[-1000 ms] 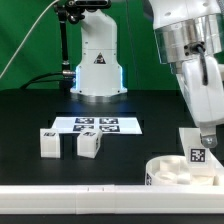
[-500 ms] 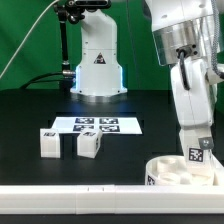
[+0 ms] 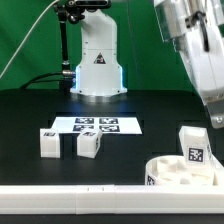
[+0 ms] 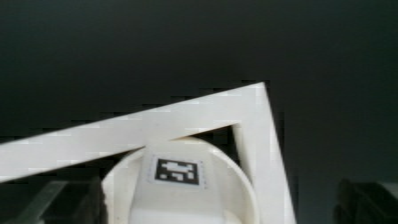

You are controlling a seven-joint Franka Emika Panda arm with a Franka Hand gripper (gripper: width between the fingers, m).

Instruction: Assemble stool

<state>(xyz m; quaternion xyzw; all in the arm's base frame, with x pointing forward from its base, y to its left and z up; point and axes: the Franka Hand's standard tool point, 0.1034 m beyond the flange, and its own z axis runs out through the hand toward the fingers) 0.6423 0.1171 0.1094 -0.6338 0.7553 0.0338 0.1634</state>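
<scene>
Three legs are showing in the exterior view, and only one is sitting where the task wants it. The planted leg (image 3: 193, 147) is standing upright in a socket of the round seat (image 3: 165, 176). The seat is resting on the black table (image 3: 30, 110) toward the exterior view's right, just behind the long white bar (image 3: 80, 192). I judge the leg is being left there as seated, so that the next one can follow.

The first spare leg (image 3: 50, 141) and the second spare leg (image 3: 88, 144) are waiting side by side, not touching. They are just in front of the marker board (image 3: 97, 125) and well apart from the seat (a sensible staging spot, out of the way of the work).

The gripper (image 4: 210, 198) is hanging above the planted leg and grasping nothing. In the wrist view its fingers (image 4: 368, 196) are showing as dim dark shapes spread to either side of the tagged leg top, so I am reading the jaws as released.

Much is going unseen. The arm (image 3: 195, 45) is running off the exterior view's right edge, leaving the fingertips only just in view. The bar and the frame edge are cutting off part of the seat, so its free sockets cannot be counted, nor can I tell how deep the leg is sitting. The wrist view is blurred, and the white angled strip crossing it may be the bar's corner, though I cannot say for sure.
</scene>
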